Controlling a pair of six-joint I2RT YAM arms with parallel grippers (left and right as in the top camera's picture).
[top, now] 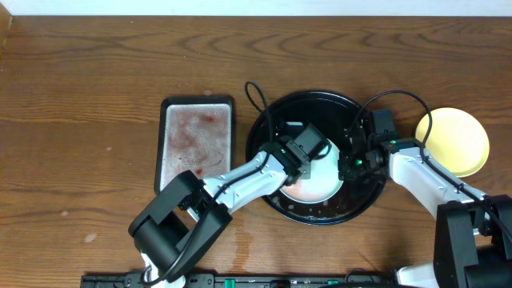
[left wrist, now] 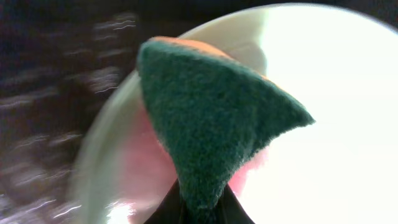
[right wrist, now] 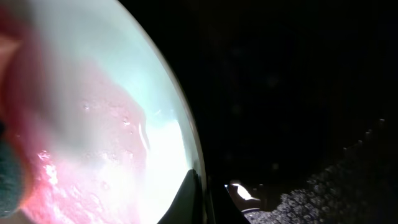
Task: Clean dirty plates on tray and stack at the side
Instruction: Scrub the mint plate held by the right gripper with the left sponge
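Observation:
A pale blue-white plate (top: 318, 186) smeared with red sauce lies in the round black tray (top: 320, 104). My left gripper (top: 306, 157) is shut on a teal sponge (left wrist: 211, 124) and presses it onto the plate (left wrist: 336, 124); pink sauce shows beside the sponge. On the plate's right edge my right gripper (top: 346, 166) is shut, one finger on top and one under the rim (right wrist: 194, 155). In the right wrist view the plate (right wrist: 93, 81) is wet with pink sauce. A pale yellow plate (top: 453, 142) sits on the table right of the tray.
A small rectangular black-rimmed tray (top: 198, 102) with stained foam stands left of the round tray. Black cables loop over the round tray's far rim (top: 258, 100). Wooden table (top: 80, 120) lies all around.

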